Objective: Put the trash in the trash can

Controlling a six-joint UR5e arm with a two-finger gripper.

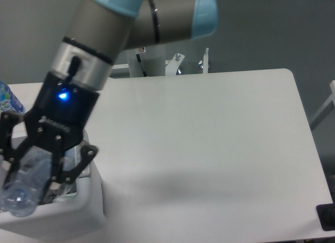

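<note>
A: Camera view, only one you've got. Gripper (pixel 32 172) is clenched on the clear bottle (pixel 23 181), fingers either side of its body, and both hang over the trash can (pixel 78 214) at the table's (pixel 209 148) front-left corner.

B: Where's the bottle vs. the opening?

A: Right above it, I'd say. Long axis runs w/ the gripper, tilted down toward the front-left. Low end at approx. the can's front rim, upper end up btwn the fingers. Whether that low end sits inside the rim line or just past it, can't tell; the left edge of the view cuts things off there.

B: So you'd let go?

A: Your call. What it turns on: the can lies straight below the tool, not off to a side. If you release and the low end is over the rim, the bottle could tip outward. My judgement: nudge a touch toward the can's middle first, then open.

B: Other trash?

A: Something pale w/ dark print (pixel 52 197) shows inside the can beside the fingers; prob. the carton, but mostly hidden. The blue-labelled bottle (pixel 7 102) stands at the table's left edge, well apart; leave it.
</note>
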